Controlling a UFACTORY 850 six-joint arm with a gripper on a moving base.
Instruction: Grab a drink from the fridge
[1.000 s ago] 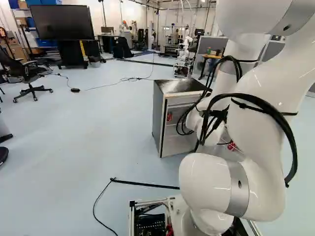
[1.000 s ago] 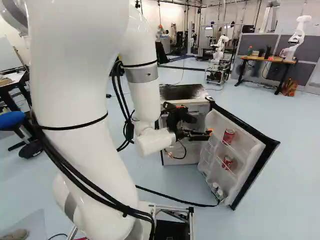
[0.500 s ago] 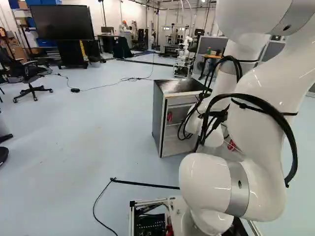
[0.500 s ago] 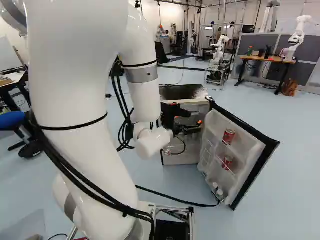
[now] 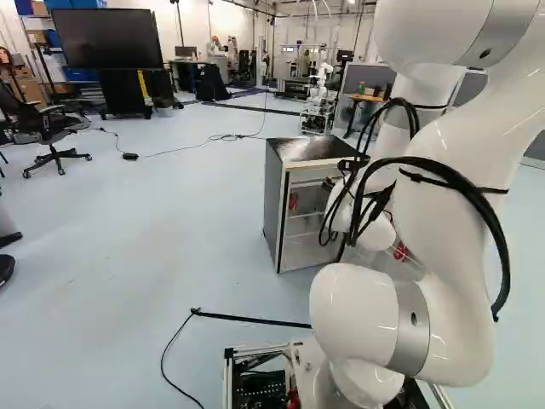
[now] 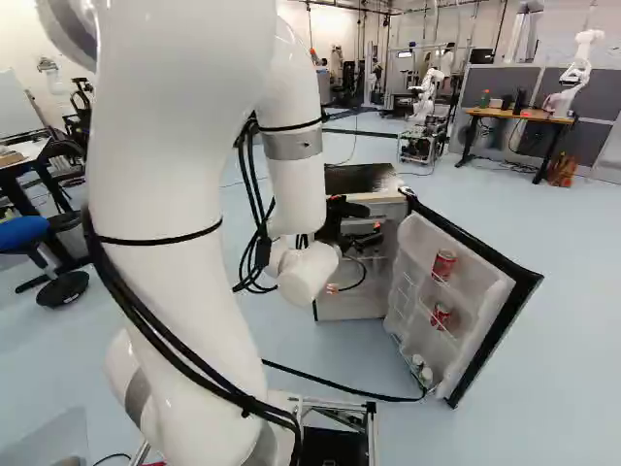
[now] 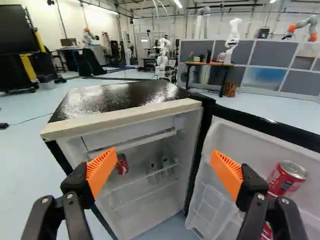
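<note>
Orange pads [image 7: 102, 168] face each other on the gripper [image 7: 164, 167], and its two fingers stand wide apart, with nothing held between them. Such a wide gap is probably kept so that a can may enter without being pushed. Ahead of it is the fridge [image 7: 127, 98], with its front open, and a red can [image 7: 122, 164] stands inside, beyond one finger and nearer to the side away from the hinge. I judge this can to be the likely target, because the pincer looks into the cabinet rather than to the door. Two clear containers [image 7: 160, 165] stand further along inside, perhaps bottles; I cannot tell exactly.

The door [image 6: 506, 309] is swung well out, which gives the wrist a free way in. On its inner side an upper can [image 6: 443, 265] and a lower can [image 6: 441, 316] stand one above the other, behind thin rails that seem meant to stop them from falling.

As for the pose, the arm [image 6: 155, 184] rises tall from its base, its forearm [image 6: 296, 184] hangs steeply down, and the wrist bends toward the opening. To reach the inside can, it should probably lower and then advance, avoiding the top edge
</note>
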